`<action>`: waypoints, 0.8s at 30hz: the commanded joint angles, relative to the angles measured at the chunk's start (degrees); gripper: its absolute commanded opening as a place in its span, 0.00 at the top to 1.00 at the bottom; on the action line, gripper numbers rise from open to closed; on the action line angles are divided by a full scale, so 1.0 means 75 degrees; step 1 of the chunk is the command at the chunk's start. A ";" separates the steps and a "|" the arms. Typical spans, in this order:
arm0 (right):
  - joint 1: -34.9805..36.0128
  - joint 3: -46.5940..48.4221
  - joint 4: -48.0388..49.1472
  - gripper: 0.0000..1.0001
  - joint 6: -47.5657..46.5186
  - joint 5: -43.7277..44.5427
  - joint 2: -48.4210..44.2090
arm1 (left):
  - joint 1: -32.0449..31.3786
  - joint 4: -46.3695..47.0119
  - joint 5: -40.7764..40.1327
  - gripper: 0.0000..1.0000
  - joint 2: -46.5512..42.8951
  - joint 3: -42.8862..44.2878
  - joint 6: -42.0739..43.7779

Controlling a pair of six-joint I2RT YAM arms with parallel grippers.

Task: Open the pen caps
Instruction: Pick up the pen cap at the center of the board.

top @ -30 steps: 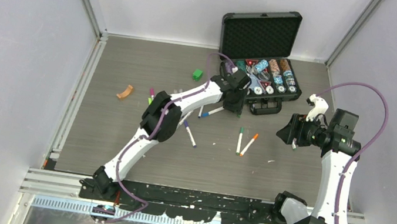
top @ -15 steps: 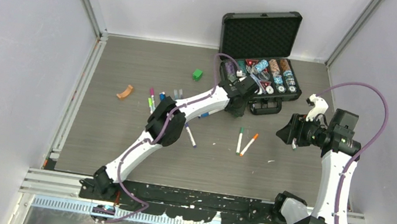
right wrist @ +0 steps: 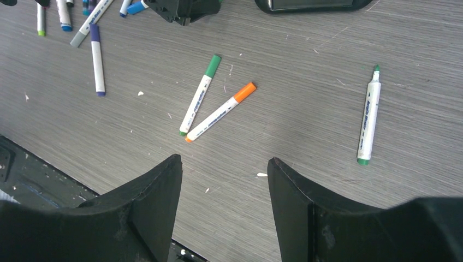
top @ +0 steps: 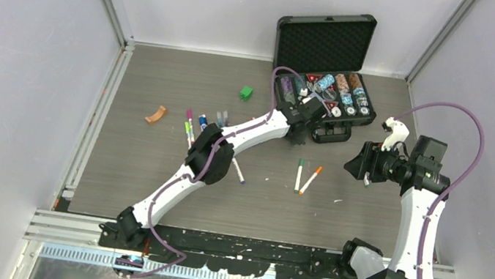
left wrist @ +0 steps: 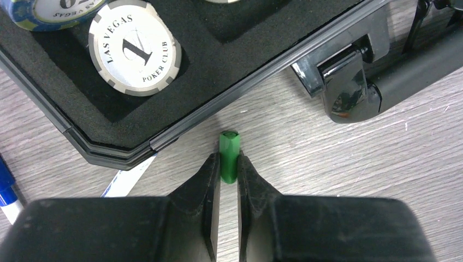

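Nearest, the right end effector [right wrist: 224, 164] hangs with fingers spread above the table [right wrist: 306, 71], over a green-capped pen [right wrist: 200, 95] and an orange-capped pen [right wrist: 218, 112]. Farther back, the left end effector [left wrist: 226, 159] pinches a green pen cap [left wrist: 229, 142] on the table, just beside the black case [left wrist: 245, 91].

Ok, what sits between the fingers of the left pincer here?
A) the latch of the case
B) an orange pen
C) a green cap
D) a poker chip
C: in the left wrist view, the left pincer has its two fingers pressed against either side of a small green cap, which lies on the table just outside the rim of the black case.
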 commanded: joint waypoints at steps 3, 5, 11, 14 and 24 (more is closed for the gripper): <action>-0.0013 0.0132 -0.0017 0.36 -0.0079 -0.0175 -0.0096 | -0.0056 0.0241 0.0134 1.00 -0.0541 -0.0394 0.0251; -0.0016 0.0132 -0.0016 0.36 -0.0088 -0.0183 -0.0093 | -0.0102 0.0714 0.0177 1.00 -0.1135 -0.1135 0.0285; -0.0010 0.0144 -0.0028 0.36 -0.0091 -0.0177 -0.0098 | -0.0110 0.1813 0.0541 1.00 -0.2665 -0.2729 0.0263; -0.0010 0.0141 -0.0028 0.36 -0.0090 -0.0191 -0.0103 | -0.0110 0.2034 0.0764 1.00 -0.3057 -0.3247 0.0214; -0.0010 0.0144 -0.0059 0.36 -0.0108 -0.0219 -0.0086 | 0.0411 0.3514 0.1727 1.00 -0.5259 -0.6265 0.0165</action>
